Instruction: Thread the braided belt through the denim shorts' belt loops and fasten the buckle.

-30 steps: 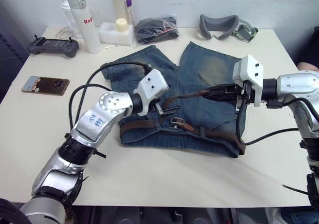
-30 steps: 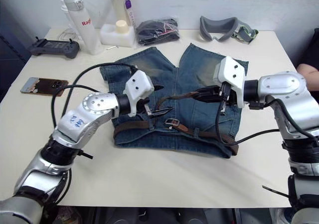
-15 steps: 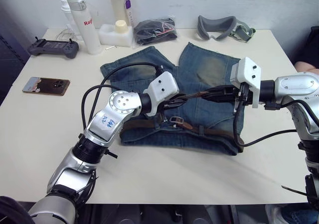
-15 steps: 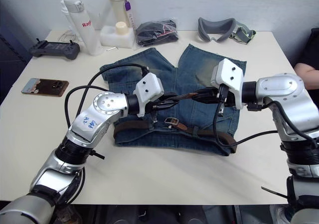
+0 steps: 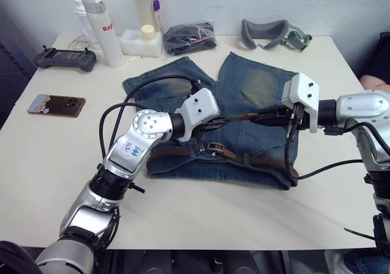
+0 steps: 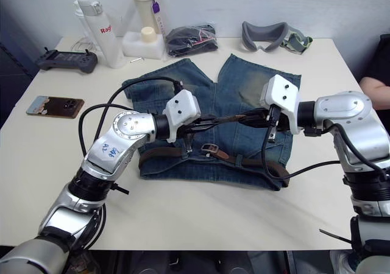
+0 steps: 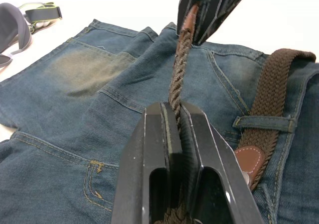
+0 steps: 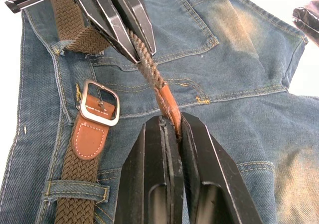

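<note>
The denim shorts lie flat mid-table, waistband toward me. The braided belt runs along the waistband under a belt loop, and its silver buckle rests on the denim at the centre. The belt's free end is lifted and stretched taut between both grippers. My left gripper is shut on the braided part. My right gripper is shut on the tan leather tip. The buckle also lies beside the held strap in the right wrist view.
A phone and a black controller lie at the left. Bottles, a black cloth bundle and a grey headset line the far edge. A person's arm shows at the right edge.
My left gripper moved right and closed from open onto the raised strap. The right gripper kept its hold on the tip, nearly still.
</note>
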